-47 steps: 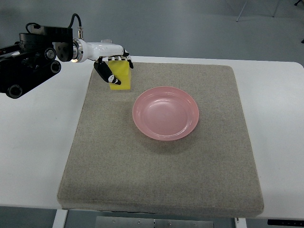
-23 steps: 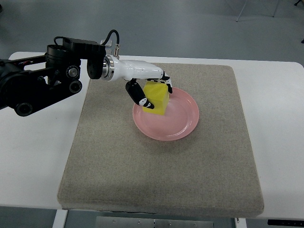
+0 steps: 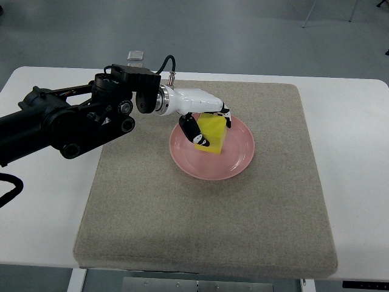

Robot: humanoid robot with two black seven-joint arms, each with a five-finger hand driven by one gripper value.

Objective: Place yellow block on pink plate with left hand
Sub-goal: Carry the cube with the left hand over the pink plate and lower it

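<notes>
the left hand (image 3: 203, 121) reaches over the pink plate (image 3: 238, 159), its fingers (image 3: 193, 129) curled around the yellow block (image 3: 212, 135). the block sits over the plate's middle. plate rests on a grey mat (image 3: 206, 225) on the white bench (image 3: 42, 201).

No readable text, labels, brands, numbers or signs anywhere: none on yellow block (image 3: 212, 134), pink plate (image 3: 237, 159), left hand (image 3: 203, 118), grey mat (image 3: 206, 231) or white surface (image 3: 355, 176).

Bright, even light (soft shadows), sharp focus.
</notes>
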